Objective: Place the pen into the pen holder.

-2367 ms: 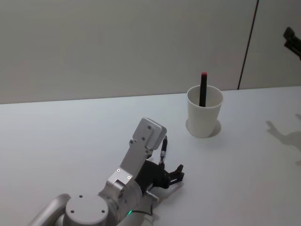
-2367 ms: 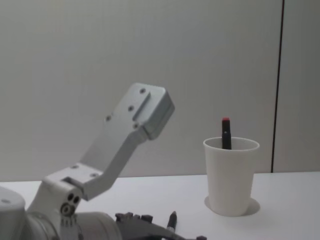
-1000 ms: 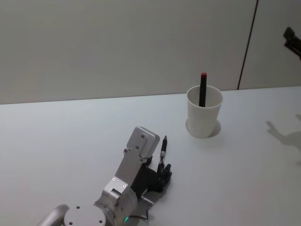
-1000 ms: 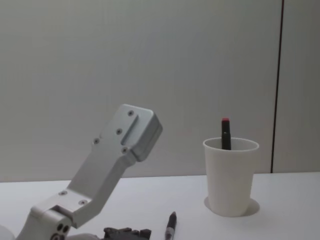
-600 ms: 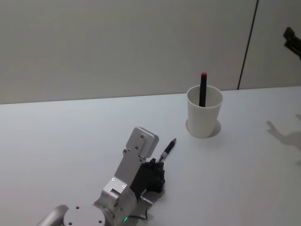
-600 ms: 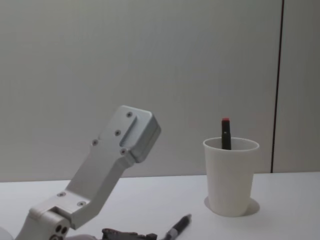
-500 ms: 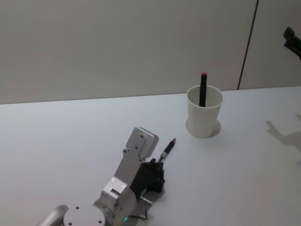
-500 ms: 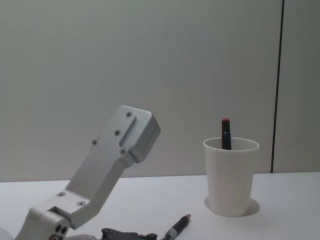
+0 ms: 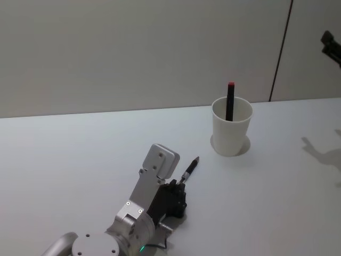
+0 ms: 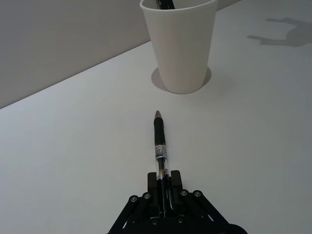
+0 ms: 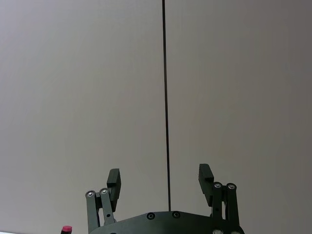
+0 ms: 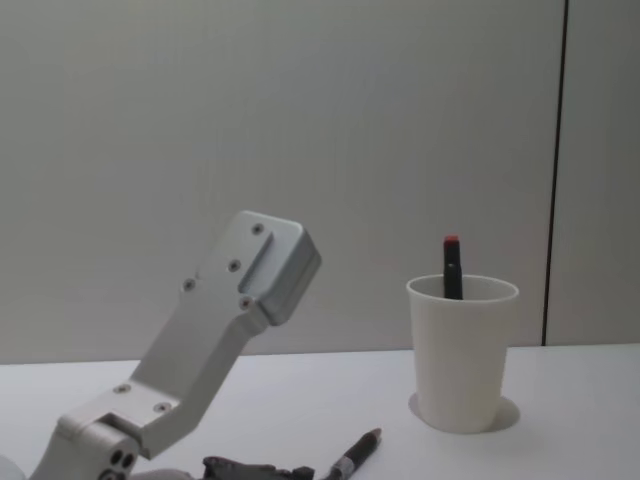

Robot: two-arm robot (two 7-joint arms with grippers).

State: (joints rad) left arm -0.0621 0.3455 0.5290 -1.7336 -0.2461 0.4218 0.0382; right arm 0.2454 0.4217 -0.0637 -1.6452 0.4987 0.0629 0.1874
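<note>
Low over the tabletop (image 9: 80,149), my left claw (image 10: 163,183) pinches the pen (image 10: 159,139), tip aimed at the pen holder (image 10: 179,48); right claw (image 11: 160,178) idles aloft, spread.

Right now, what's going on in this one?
The left gripper is shut on the rear of the pen, low by the table, tip aimed toward the pen holder, a white paper cup standing apart from it. A second pen with a red end stands inside. The right gripper is open, raised at the right.
</note>
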